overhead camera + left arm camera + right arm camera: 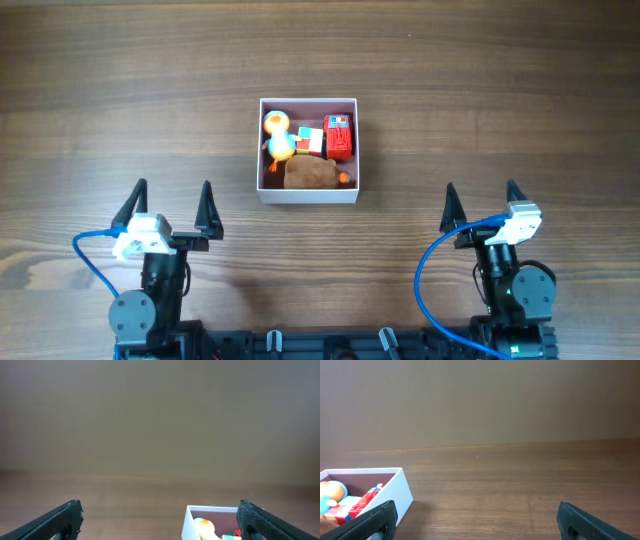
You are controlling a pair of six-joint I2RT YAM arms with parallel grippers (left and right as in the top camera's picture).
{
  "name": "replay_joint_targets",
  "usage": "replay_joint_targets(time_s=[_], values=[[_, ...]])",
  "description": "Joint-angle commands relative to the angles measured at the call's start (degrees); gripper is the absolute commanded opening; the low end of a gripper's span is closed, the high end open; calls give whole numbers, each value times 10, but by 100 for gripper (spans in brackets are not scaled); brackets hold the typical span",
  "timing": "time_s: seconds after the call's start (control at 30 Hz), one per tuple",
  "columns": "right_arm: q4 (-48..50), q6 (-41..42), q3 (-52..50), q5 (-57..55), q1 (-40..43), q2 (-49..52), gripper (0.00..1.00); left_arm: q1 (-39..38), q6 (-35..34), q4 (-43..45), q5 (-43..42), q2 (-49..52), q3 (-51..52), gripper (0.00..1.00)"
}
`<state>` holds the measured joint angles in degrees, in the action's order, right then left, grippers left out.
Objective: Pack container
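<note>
Both jaws are noted spread wide and empty, left gripper and right gripper at the near tabletop edge, while the container, holding toys, is set ahead between them, somewhat nearer the left arm.

The container sits mid-worktop, with toys in it and the arms in front.
Inside, a duck toy lies at the rear left, a boxy toy at the rear right, and a plush toy along the front wall. The left end effector and right end effector stand nearer the robot, one on each side, well apart from the container.
</note>
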<state>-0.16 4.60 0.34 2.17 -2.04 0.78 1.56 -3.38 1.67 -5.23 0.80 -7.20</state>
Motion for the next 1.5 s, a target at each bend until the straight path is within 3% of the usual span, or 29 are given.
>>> replay_joint_targets(time_s=[0.0, 0.1, 0.17, 1.47], values=[[2, -7, 0, 9, 3, -6, 100, 14, 14, 14, -13, -6, 44, 100], [2, -8, 0, 9, 3, -6, 100, 14, 0, 1, -15, -6, 69, 100], [2, -8, 0, 9, 3, -6, 100, 15, -3, -55, -18, -6, 69, 100], [3, -7, 0, 9, 3, -6, 100, 14, -5, -54, -20, -4, 69, 100]])
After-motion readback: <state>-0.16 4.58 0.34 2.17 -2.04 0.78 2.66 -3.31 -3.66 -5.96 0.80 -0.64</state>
